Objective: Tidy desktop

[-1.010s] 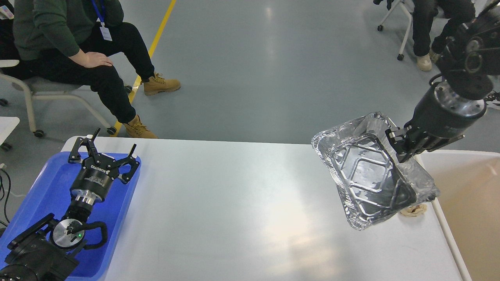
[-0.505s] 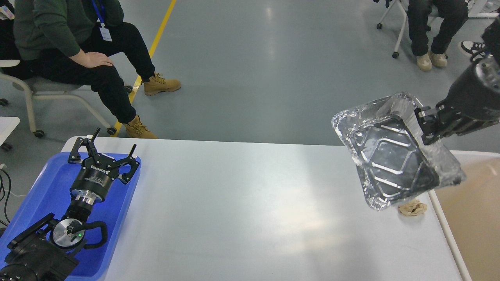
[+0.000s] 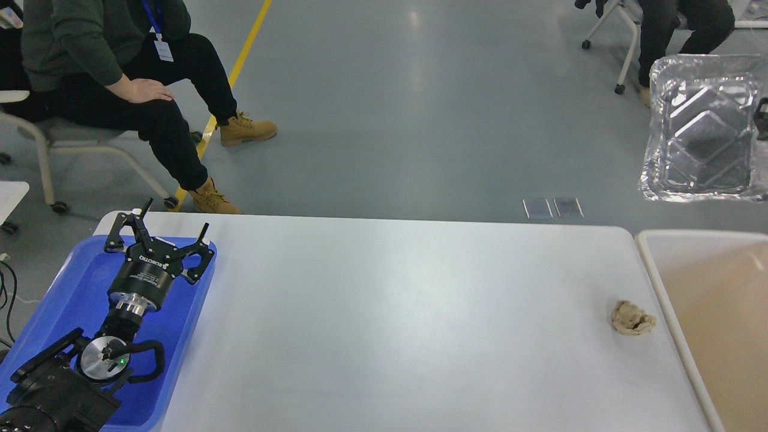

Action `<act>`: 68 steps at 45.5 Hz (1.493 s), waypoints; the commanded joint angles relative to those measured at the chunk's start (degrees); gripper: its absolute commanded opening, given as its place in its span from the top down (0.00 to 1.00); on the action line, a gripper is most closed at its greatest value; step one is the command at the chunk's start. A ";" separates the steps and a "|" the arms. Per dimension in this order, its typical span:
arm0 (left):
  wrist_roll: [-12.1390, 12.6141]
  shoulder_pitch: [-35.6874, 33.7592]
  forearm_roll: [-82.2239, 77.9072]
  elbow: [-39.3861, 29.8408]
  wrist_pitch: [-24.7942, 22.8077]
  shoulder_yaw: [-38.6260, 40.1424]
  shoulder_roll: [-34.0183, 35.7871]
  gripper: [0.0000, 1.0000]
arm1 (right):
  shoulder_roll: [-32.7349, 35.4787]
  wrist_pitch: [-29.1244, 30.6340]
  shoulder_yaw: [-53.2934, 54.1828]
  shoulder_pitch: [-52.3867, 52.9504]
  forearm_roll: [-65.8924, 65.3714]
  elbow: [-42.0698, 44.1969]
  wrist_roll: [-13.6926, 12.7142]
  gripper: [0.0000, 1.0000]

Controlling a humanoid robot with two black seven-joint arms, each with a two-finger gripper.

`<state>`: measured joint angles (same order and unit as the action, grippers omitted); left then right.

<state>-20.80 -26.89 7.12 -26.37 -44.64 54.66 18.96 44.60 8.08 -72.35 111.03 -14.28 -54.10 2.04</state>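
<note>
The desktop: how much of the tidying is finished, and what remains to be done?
Mostly done. The desktop holds only a crumpled beige wad near its right edge, beside the beige bin. In hand: a foil tray is held up at the right, off the table; the right gripper is almost out of view. The left gripper is open above the blue tray. Left: the wad.

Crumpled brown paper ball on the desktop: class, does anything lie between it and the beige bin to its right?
Nothing visible does. The paper ball sits on bare desktop, just left of the bin.
</note>
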 commanded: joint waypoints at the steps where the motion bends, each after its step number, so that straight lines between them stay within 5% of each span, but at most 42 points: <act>1: -0.03 0.00 0.00 0.00 -0.01 0.00 0.02 0.01 | 2.42 -13.52 17.05 -21.71 6.54 13.48 -3.44 1.00; 12: -0.03 0.00 0.00 0.00 -0.01 0.00 0.02 0.01 | -3.02 -14.94 47.89 -45.44 8.92 38.96 -9.33 1.00; 18: -0.03 0.00 0.00 0.00 -0.01 0.00 0.02 0.01 | -9.18 -14.58 59.86 -51.44 8.30 50.05 -10.21 1.00; 37: -0.03 0.00 0.00 0.00 -0.01 0.00 0.02 0.01 | -13.31 -17.83 76.92 -64.27 9.18 51.38 -10.21 1.00; 65: -0.12 0.00 0.00 0.00 0.08 0.00 0.02 0.01 | -13.75 -17.13 78.33 -72.27 9.27 51.29 -9.25 1.00; 68: -0.12 0.00 0.00 0.00 0.08 0.00 0.02 0.01 | -13.67 -17.13 78.42 -72.45 9.27 51.20 -9.16 0.77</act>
<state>-20.89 -26.89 7.12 -26.37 -44.56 54.67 18.98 31.04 -9.11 5.24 40.32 -5.08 -2.89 -7.37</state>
